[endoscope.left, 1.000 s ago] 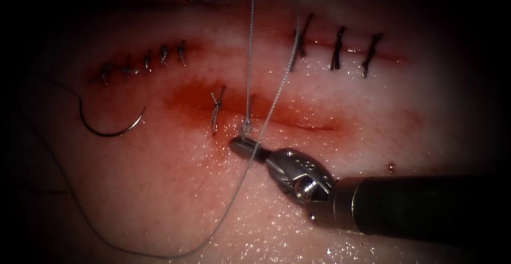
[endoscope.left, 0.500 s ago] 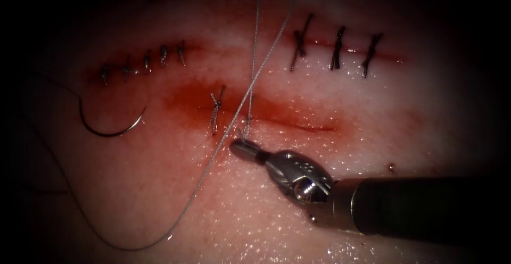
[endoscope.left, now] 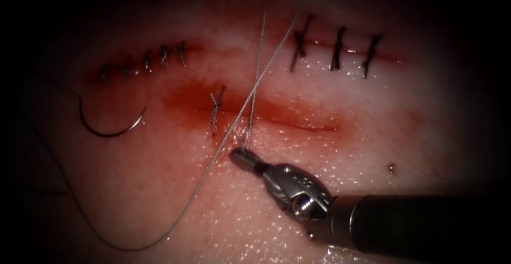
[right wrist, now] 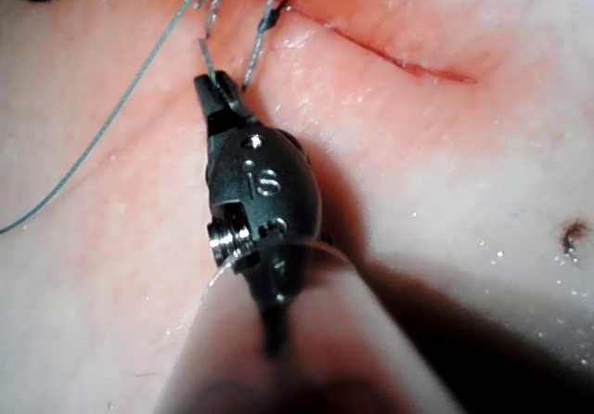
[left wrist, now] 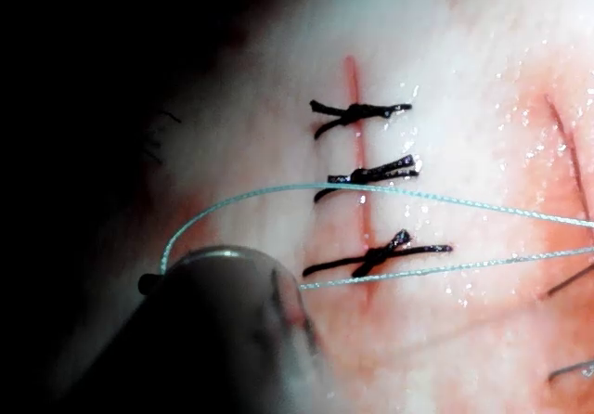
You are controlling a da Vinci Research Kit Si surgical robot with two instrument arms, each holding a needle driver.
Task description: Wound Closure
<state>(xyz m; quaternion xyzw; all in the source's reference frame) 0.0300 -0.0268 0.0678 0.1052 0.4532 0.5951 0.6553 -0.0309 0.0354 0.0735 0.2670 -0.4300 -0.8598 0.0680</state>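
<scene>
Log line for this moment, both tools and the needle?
right tool: shut on thread | left tool: thread | needle: free on tissue, left of cut

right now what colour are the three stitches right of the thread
Black, dark against the pale tissue; the three stitches show best in the left wrist view.

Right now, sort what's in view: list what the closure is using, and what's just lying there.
In use:
right tool, jaws shut on the thread
left tool
open cut

Lying about:
needle, free on the tissue, left of the cut
finished stitches
</scene>
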